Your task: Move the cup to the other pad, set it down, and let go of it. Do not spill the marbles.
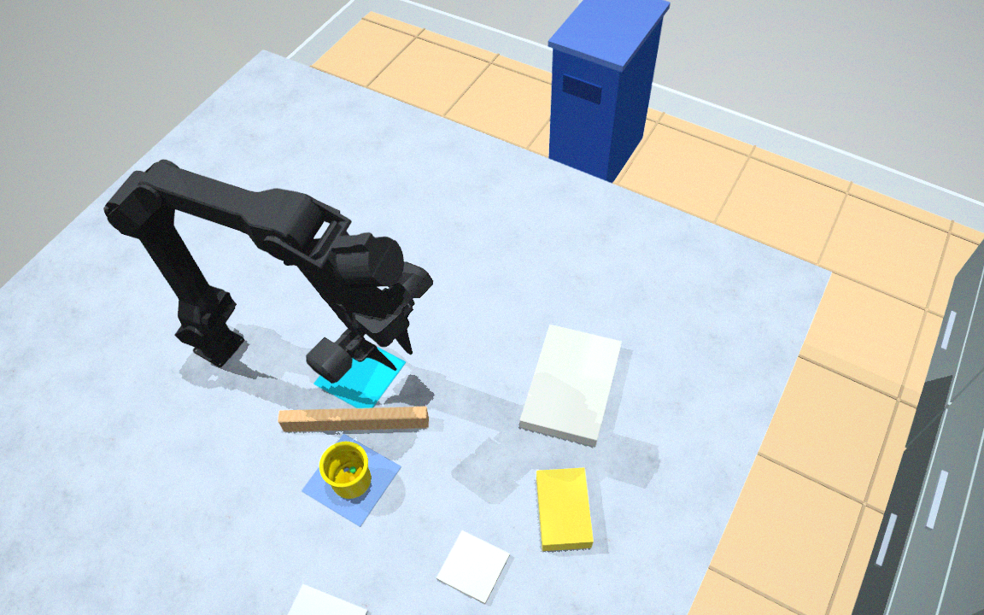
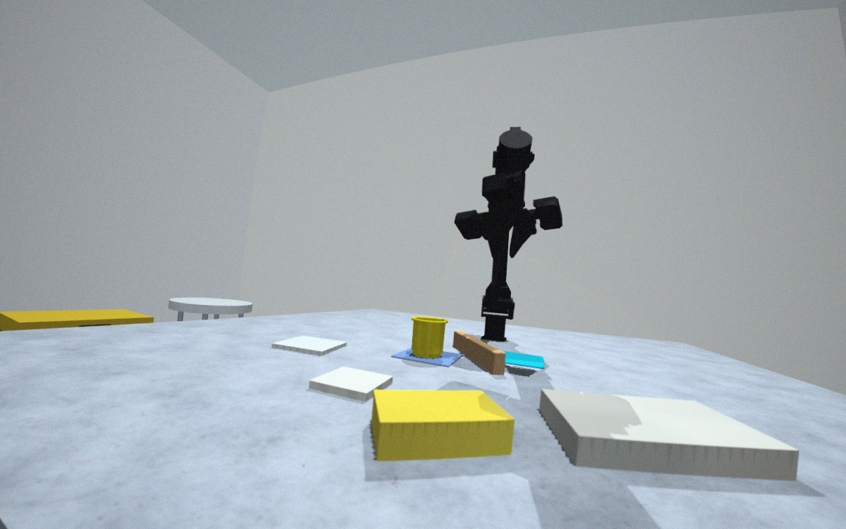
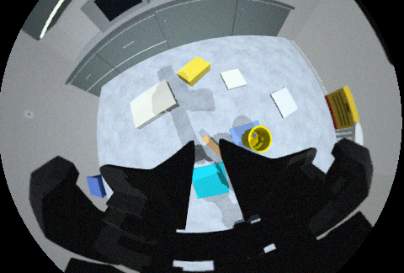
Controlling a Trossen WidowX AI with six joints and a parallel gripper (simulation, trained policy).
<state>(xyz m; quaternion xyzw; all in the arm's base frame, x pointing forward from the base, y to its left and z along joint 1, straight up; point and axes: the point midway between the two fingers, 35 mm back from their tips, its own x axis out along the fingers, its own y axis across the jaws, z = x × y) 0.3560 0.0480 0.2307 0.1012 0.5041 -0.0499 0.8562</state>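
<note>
Looking down from the top view, you have the yellow cup (image 1: 347,471) (image 2: 428,337) (image 3: 258,139) on the blue pad (image 1: 383,474) (image 2: 406,357) (image 3: 239,134). It stands upright, its long axis vertical and its round mouth facing straight up. You can make out marbles (image 1: 350,471) (image 3: 255,136) inside, too small to count.

At 12 o'clock from the cup, just beyond its pad, a wooden bar (image 1: 354,418) (image 2: 479,352) (image 3: 211,144) lies lengthwise from 9 to 3 o'clock. Beyond it, also at 12 o'clock, is the cyan pad (image 1: 361,386) (image 2: 524,360) (image 3: 210,182), flat on the worktop (image 1: 174,497) (image 2: 150,421) (image 3: 109,117), with its far part hidden from above by your arm.

Your end effector (image 1: 403,360) (image 2: 503,256) (image 3: 206,143) is in the air at 1 o'clock from the cup, well apart from it. Its tapered fingers angle downward, their tips toward about 5 o'clock in the top view. They are partly open, with a modest gap between the tips, and hold nothing.

Farther from the cup, you have a thick white slab (image 1: 571,384) (image 2: 669,421) (image 3: 153,104) at 2 o'clock and a yellow block (image 1: 565,506) (image 2: 442,424) (image 3: 194,71) at 3 o'clock. A white tile (image 1: 473,565) (image 2: 350,381) (image 3: 233,79) lies at 4 o'clock.
</note>
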